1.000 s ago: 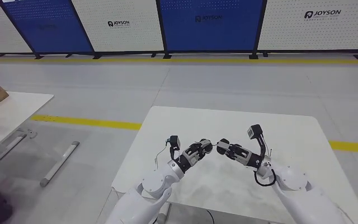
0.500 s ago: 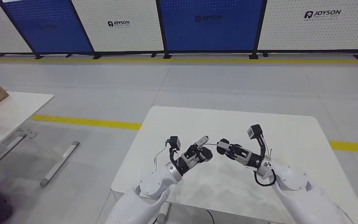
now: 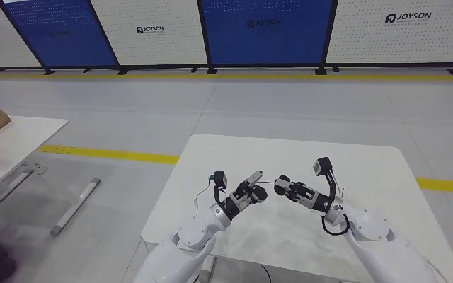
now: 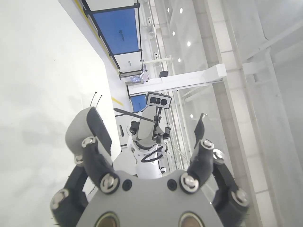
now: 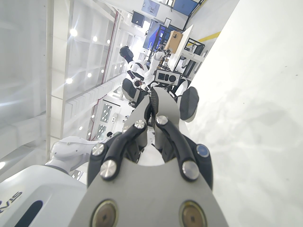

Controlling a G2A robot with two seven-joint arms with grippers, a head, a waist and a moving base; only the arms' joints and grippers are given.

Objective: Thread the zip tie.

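Observation:
A thin dark zip tie [image 3: 267, 182] sticks out sideways from my right gripper [image 3: 280, 184], which is shut on one end of it above the white table [image 3: 297, 152]. Its free end points at my left gripper [image 3: 255, 184], which stands open just short of the tip. From the left wrist, the strip [image 4: 132, 115] shows between my spread fingers [image 4: 98, 124], held by the far gripper. The right wrist view shows my right gripper [image 5: 151, 93] pressed shut, with the left gripper's pad [image 5: 189, 105] beyond it.
Two thin black strips with small heads [image 4: 95, 99] show behind one left finger. The table's left edge [image 3: 166, 198] is close to the left arm. A second white table [image 3: 28, 138] stands far left.
My left gripper has opened and drawn back a little from the right gripper, letting go of the zip tie's free end. The right arm has kept still.

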